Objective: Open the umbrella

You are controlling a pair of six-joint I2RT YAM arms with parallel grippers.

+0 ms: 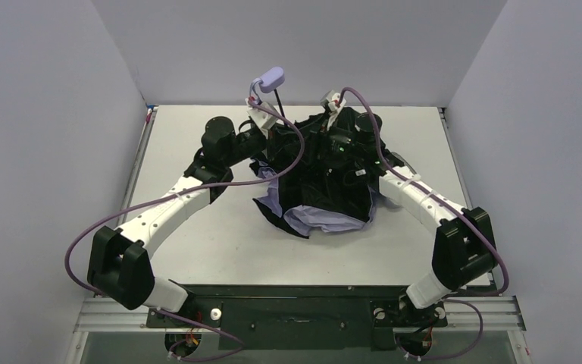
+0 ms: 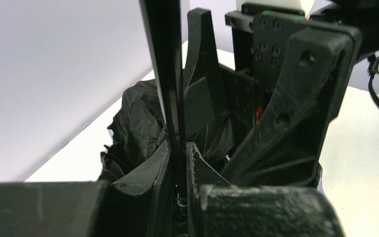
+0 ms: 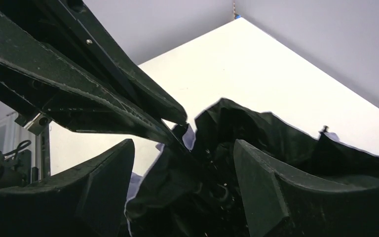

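Umbrella [image 1: 322, 220]: I'm pinching its shaft [image 2: 167, 74] in my left tool [image 2: 180, 150], while my right tool [image 3: 182, 148] is gaping around canopy [image 3: 256, 128], gripping nothing; I'm planning a straight push along the shaft.

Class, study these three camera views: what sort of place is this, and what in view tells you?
Most likely a robotics lab test cell: a plain white table walled by bare pale panels, two white-and-black robot arms bolted at its near edge, and a lavender-and-black folding umbrella between them.
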